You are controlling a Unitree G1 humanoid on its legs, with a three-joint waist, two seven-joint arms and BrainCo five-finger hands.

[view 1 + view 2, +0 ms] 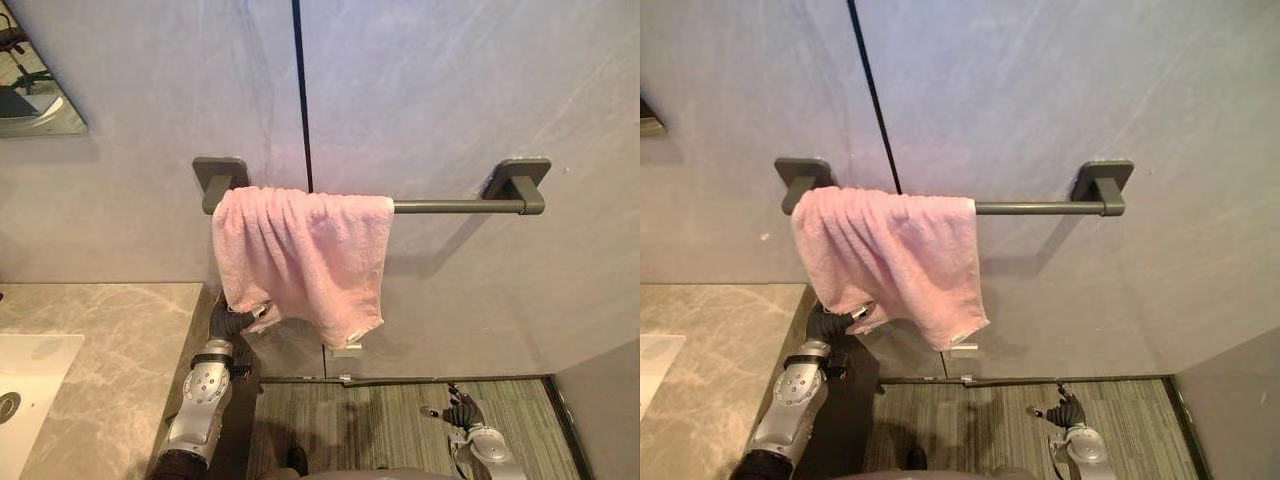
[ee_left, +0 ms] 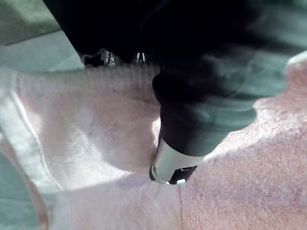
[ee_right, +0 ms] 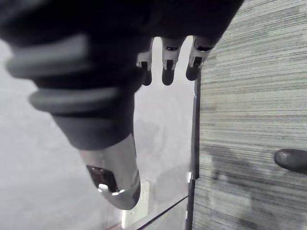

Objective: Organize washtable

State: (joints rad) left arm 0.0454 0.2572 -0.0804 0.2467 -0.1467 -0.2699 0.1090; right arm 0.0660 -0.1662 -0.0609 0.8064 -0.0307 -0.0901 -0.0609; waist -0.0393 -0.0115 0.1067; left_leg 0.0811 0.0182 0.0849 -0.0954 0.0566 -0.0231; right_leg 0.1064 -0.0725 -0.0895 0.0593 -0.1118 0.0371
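- Grey wall (image 1: 450,90) fills the space ahead, with a dark towel bar (image 1: 450,206) fixed across it.
- A pink towel (image 1: 300,250) hangs over the bar, bunched up at the end above the left hand (image 1: 240,320).
- The left hand reaches up to the towel's bottom edge and touches it. Its thumb (image 2: 172,163) lies on the soft cloth. The cloth hides the rest, so I cannot tell if the hand has hold of it.
- The right hand (image 1: 462,412) is low down near the floor (image 1: 380,420), well apart from the towel. It is loose and open and holds nothing.
- The counter (image 1: 110,340) with its sink (image 1: 30,370) sits just beside the left arm, on the side away from the right hand.
- What could go wrong: a pull straight down may slide the whole towel off the bar, and it would drop to the floor below the left hand.
- The towel hangs lower on the side away from the left hand, so I think it could slip that way.
- A push to the side may only bunch it more and leave it messy.
- If the hold is weak, the cloth could slip free and nothing gets tidied.
- The right hand looks too far away to catch the towel or help spread it.
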